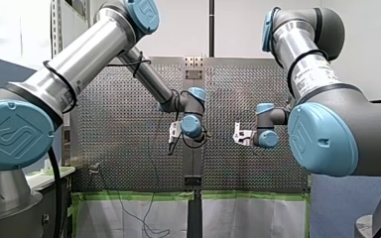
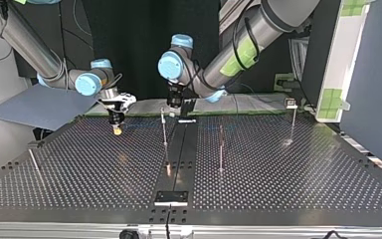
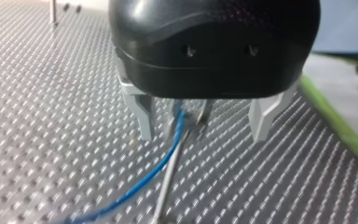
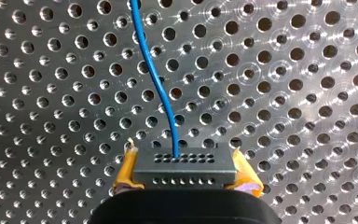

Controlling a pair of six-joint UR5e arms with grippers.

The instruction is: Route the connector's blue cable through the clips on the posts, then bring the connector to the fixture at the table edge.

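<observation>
Right gripper (image 4: pixel 185 164): yellow pads (image 4: pixel 128 165) clamp your connector (image 4: pixel 185 171), so its blue cable (image 4: pixel 158 79) trails ahead.
Left gripper (image 3: pixel 203 125): fingers (image 3: pixel 145 119) apart around cable and post (image 3: pixel 170 182), likely guiding it.

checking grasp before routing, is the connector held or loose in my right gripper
Held: the yellow pads of my right gripper press both ends of the black connector.

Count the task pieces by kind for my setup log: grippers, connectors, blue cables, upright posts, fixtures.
grippers: 2, my left gripper and my right gripper
connector: 1
blue cable: 1
upright posts: 3
fixture: 1
Total: 8
A slanted rod at the top view's left, perhaps a fourth post, is left out.
</observation>
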